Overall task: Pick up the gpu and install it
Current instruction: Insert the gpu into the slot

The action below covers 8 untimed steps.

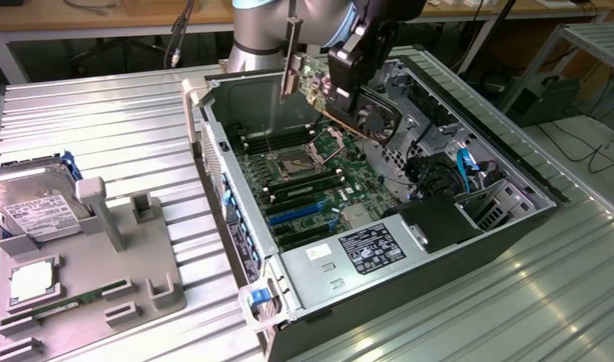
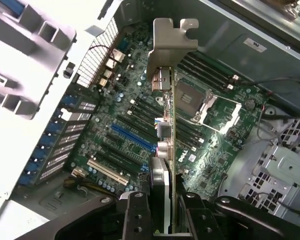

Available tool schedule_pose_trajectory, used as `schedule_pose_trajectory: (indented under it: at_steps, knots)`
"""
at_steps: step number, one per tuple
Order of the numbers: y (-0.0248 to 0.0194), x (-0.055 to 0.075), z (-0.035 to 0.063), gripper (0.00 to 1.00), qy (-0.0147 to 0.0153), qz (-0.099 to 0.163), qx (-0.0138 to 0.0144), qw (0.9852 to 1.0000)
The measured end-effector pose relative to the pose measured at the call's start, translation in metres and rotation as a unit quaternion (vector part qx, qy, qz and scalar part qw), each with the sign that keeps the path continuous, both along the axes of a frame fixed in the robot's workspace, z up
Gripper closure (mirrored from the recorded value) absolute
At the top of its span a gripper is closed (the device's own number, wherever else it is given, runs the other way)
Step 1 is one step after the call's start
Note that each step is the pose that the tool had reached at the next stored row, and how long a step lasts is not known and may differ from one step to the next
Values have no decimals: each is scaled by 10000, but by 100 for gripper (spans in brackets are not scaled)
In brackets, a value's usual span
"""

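The gpu (image 1: 376, 115) hangs tilted in the air above the open computer case (image 1: 508, 188), its round fan facing the exterior view's right and its long silver bracket (image 1: 289, 64) standing up at the far end. My gripper (image 1: 343, 84) is shut on the card's upper edge. In the wrist view the gpu (image 2: 165, 145) appears edge-on between my black fingers (image 2: 136, 215), with its bracket (image 2: 172, 37) pointing away over the green motherboard (image 2: 225, 145). Below the card lie the blue expansion slot (image 2: 132, 137) and the CPU socket (image 2: 195, 97).
A grey parts holder (image 1: 105, 264) at the exterior view's left carries a silver hard drive (image 1: 35, 211), a green memory stick (image 1: 86, 298) and a chip (image 1: 30, 280). Inside the case are the power supply (image 1: 373, 249), drive cage (image 1: 488, 204) and cables; metal walls ring the motherboard.
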<state>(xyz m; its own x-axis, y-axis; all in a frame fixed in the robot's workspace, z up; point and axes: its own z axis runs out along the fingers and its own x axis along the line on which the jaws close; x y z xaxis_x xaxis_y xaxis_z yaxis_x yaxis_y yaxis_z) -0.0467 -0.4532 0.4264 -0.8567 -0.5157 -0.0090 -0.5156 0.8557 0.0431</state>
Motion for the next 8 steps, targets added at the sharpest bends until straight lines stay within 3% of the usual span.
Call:
schedule_pose_trajectory:
  at_steps: [4, 8]
  knots:
    - [0, 0, 0, 72, 0, 331, 0, 9995]
    - [0, 0, 0, 72, 0, 696, 1, 9976]
